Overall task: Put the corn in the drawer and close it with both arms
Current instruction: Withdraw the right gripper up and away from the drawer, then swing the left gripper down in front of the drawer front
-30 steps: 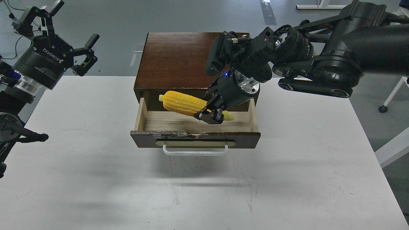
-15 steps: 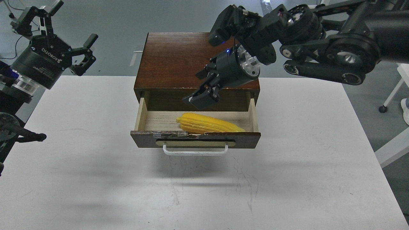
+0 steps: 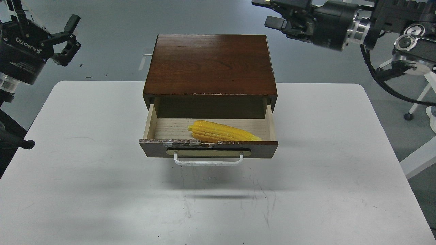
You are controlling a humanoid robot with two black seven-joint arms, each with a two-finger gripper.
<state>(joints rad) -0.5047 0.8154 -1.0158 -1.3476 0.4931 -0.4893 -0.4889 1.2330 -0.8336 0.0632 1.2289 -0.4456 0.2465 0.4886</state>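
Note:
The yellow corn [image 3: 223, 133] lies inside the open drawer [image 3: 208, 148], against its front wall, tip pointing right. The drawer is pulled out from the dark brown cabinet [image 3: 210, 64], its white bar handle [image 3: 208, 160] facing me. My right gripper [image 3: 277, 15] is open and empty, raised high at the top right, well above and behind the cabinet. My left gripper [image 3: 47, 25] is open and empty, raised at the far left above the table's back corner. Neither gripper touches the drawer or the corn.
The cabinet stands at the back middle of the white table [image 3: 102, 190]. The table's edges run left, right and back. Grey floor lies behind, with a white table leg and caster [image 3: 414, 109] at the right.
My right gripper let go of the corn, which dropped into the drawer, then rose up and right away from the cabinet. My left gripper moved up and left.

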